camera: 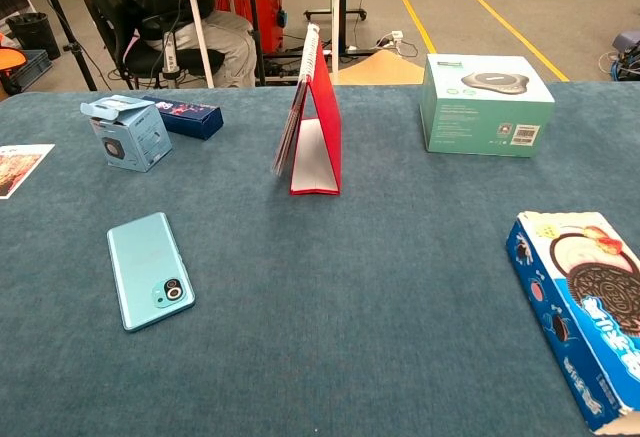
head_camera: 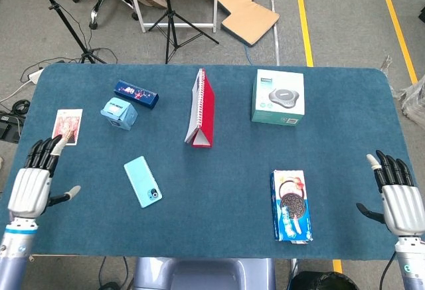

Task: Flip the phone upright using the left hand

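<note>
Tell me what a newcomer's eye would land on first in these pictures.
Probably the red folder standing tent-like at the table's middle back. Next, the light blue phone lying flat, camera side up, toward the front left, and the cookie box at the front right. Both hands, left and right, hover open at the table's ends.

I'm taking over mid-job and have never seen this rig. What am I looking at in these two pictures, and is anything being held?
Both cameras sit on the robot. The head view looks down on the blue table; the chest view looks across it from low down. The robot has two arms ending in human-like hands: the left hand and right hand hover at the table's near corners, fingers apart, holding nothing. The chest view shows neither hand. On the table lie the light-blue phone, flat with its camera side up, a red notebook standing like a tent, a cookie box, a white-and-green box, two small blue boxes and a photo card.
</note>
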{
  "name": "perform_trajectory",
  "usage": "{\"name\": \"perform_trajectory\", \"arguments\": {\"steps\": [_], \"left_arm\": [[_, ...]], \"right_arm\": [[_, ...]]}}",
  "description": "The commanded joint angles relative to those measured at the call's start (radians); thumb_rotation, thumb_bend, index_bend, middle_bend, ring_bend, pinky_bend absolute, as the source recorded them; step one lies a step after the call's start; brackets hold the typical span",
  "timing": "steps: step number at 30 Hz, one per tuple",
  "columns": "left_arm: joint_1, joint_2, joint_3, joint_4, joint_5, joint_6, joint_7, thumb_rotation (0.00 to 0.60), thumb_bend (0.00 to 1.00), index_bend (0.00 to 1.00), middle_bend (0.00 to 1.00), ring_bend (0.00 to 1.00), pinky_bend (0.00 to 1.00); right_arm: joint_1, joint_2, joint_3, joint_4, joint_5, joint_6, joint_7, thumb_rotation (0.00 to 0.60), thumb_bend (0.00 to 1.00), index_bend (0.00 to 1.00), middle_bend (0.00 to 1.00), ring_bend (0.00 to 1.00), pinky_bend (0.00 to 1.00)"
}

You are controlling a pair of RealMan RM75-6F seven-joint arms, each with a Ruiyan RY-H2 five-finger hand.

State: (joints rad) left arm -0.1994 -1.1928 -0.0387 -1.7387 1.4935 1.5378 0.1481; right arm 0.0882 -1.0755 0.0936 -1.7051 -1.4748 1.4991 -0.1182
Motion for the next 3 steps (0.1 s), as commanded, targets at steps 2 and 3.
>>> {"name": "perform_trajectory", "arguments": {"steps": [2,3], "left_arm": [[0.037,0.072,0.023,-0.077,-0.063,-0.029,0.073,0.6,0.0,0.0,0.0,0.0,0.0],[0.036,0.074,0.02,-0.076,-0.07,-0.036,0.071,0.6,0.0,0.0,0.0,0.0,0.0]], "right_arm": [[-0.001,0.002,0.003,-0.002,0.003,0.004,-0.001,0.6,0.0,0.04,0.0,0.0,0.0],[-0.002,0.003,0.004,-0.002,0.003,0.005,-0.002,0.6,0.0,0.04,0.0,0.0,0.0]]}}
